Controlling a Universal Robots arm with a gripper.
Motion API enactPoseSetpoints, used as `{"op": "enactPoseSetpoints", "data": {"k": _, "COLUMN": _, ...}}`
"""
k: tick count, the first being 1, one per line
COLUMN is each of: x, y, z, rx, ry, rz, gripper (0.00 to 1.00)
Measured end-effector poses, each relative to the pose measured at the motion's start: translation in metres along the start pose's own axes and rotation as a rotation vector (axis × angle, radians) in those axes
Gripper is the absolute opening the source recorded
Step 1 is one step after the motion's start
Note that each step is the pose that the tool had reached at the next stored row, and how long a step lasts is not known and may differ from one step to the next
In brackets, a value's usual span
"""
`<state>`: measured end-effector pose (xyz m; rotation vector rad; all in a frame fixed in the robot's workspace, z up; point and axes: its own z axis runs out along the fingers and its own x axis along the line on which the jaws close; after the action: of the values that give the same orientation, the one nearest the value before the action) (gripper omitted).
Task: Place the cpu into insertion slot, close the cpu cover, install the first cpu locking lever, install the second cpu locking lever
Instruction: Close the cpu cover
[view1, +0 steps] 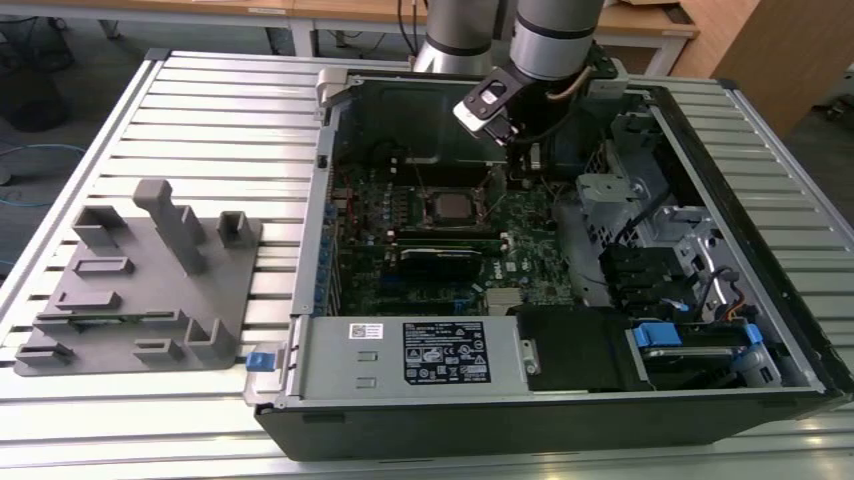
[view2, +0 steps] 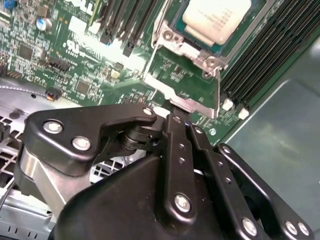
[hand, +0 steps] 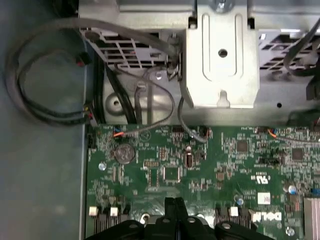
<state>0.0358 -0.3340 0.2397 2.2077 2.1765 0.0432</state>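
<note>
Reaching into an open computer case (view1: 534, 430) on the slatted table (view1: 200, 120), the arm (view1: 554, 40) hangs beside the insertion slot (view1: 447, 207) in the exterior view. A grey fixture (view1: 134, 280) lies at that view's left.

In the second wrist view the cpu (view2: 216, 20) sits in the slot. The cpu cover (view2: 205, 109) is tilted up, and the end effector (view2: 179, 114), its fingers closed together, meets the cover's free edge.

In the first wrist view the closed fingertips (hand: 169, 212) hover over the green motherboard (hand: 200, 170).
</note>
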Motion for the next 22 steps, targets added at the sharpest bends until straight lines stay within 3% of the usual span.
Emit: {"op": "enactPoseSetpoints", "data": {"k": 22, "x": 0.0, "y": -0.0043, "z": 0.0006, "rx": -0.0002, "ry": 0.0001, "rz": 0.0, "gripper": 0.11}}
